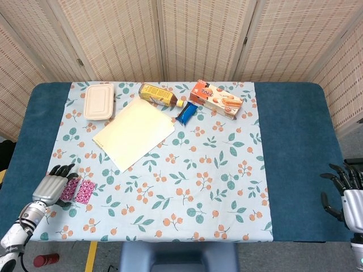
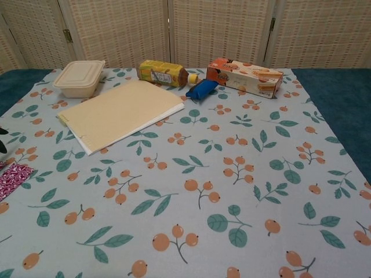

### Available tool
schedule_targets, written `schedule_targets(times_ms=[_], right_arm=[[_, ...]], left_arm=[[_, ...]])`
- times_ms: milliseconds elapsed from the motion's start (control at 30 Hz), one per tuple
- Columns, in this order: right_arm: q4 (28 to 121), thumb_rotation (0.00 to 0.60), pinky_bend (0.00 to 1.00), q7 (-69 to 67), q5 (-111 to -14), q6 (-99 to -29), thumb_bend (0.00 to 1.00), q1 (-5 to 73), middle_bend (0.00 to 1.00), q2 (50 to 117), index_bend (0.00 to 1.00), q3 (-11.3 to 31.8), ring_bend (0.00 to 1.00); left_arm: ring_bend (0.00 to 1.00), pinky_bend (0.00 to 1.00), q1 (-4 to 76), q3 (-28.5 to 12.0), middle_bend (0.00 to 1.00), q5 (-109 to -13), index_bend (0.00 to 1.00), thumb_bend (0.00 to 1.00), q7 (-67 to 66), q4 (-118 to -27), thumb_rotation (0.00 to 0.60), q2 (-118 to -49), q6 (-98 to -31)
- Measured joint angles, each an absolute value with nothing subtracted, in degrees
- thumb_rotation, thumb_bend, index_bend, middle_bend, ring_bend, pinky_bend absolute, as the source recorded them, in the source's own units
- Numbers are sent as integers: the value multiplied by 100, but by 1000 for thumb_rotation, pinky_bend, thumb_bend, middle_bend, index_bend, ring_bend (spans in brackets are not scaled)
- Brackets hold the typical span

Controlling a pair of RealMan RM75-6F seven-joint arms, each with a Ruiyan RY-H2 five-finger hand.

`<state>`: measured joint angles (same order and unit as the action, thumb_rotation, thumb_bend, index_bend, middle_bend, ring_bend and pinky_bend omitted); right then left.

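Observation:
My left hand lies at the table's front left corner with its fingers spread, resting against the left edge of a pink patterned packet. A second pink packet lies just to the right of the first. In the chest view one pink packet shows at the left edge, with a dark fingertip of the left hand above it. My right hand hangs off the table's front right edge, fingers spread, holding nothing.
At the back of the floral tablecloth lie a beige lidded container, a tea bottle on its side, a blue packet and an orange biscuit box. A cream pad lies left of centre.

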<state>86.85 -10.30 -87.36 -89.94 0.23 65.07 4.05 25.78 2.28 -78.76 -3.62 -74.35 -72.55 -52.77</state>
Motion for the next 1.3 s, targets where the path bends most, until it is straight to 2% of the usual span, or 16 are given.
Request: schedule_targets(times_ms=[233, 500, 1133, 1300], right_arm=[[8557, 600, 0, -1167, -8688, -8970, 497, 16, 172, 6520, 302, 412, 0], [8468, 600, 0, -1261, -8655, -8971, 497, -14, 172, 6536, 302, 407, 0], [8492, 600, 0, -1215, -8643, -8961, 497, -19, 172, 6557, 302, 413, 0], [8500, 600, 0, -1208, -8646, -8964, 497, -22, 172, 6563, 302, 412, 0]], left_arm=[[0, 0, 2631, 154, 0, -7582, 239, 99, -1095, -7946, 600, -7270, -5233], [0, 0, 2752, 74, 0, -7216, 248, 101, -1564, -8017, 600, -7470, -5066], [0, 0, 2849, 95, 0, -6959, 271, 103, -1680, -7872, 600, -7513, -4858], [0, 0, 2855, 90, 0, -6948, 311, 106, -1648, -7845, 600, -7528, -4878]])
